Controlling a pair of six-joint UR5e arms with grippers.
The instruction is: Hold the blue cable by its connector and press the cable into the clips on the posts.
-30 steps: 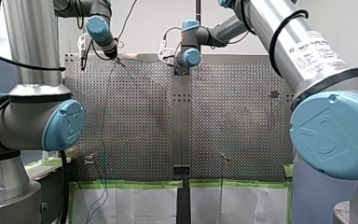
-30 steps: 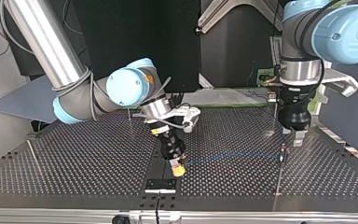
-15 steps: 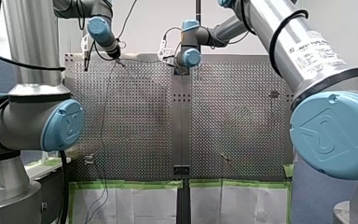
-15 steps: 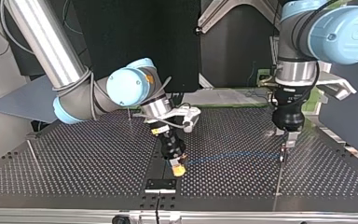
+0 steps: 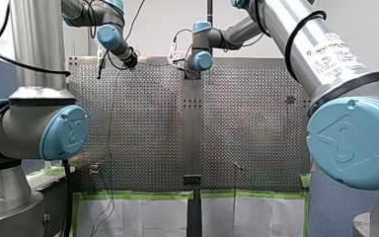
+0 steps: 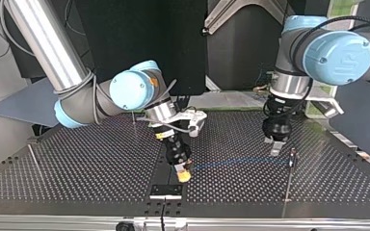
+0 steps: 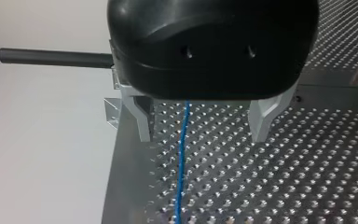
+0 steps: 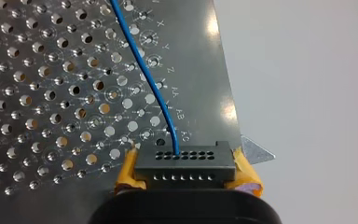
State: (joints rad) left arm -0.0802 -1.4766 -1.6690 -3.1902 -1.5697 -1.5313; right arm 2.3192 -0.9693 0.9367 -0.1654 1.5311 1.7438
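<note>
The blue cable (image 6: 241, 161) lies low over the perforated table (image 6: 77, 168), running from my right gripper toward a thin post (image 6: 293, 156) at the top view's right. My right gripper (image 8: 185, 179) is shut on the black connector (image 8: 185, 163) with its yellow pads (image 8: 127, 170); the blue cable (image 8: 144, 79) leaves the connector's face. My left gripper (image 7: 203, 126) hangs open just above the table, and the blue cable (image 7: 182, 163) passes between its metal fingers (image 7: 142, 119) without touching them. In the top view my left gripper (image 6: 275, 147) stands just beside the post.
Another thin post (image 6: 133, 118) stands behind my right arm, and a slanted rod (image 6: 33, 159) lies at the top view's far left. A black bracket (image 6: 166, 190) sits at the table's near edge. The front view shows small clips (image 5: 238, 168) on the plate.
My left arm has swung toward the top view's left and lowered, from beyond the post to over the cable. My right gripper has stayed in place.
</note>
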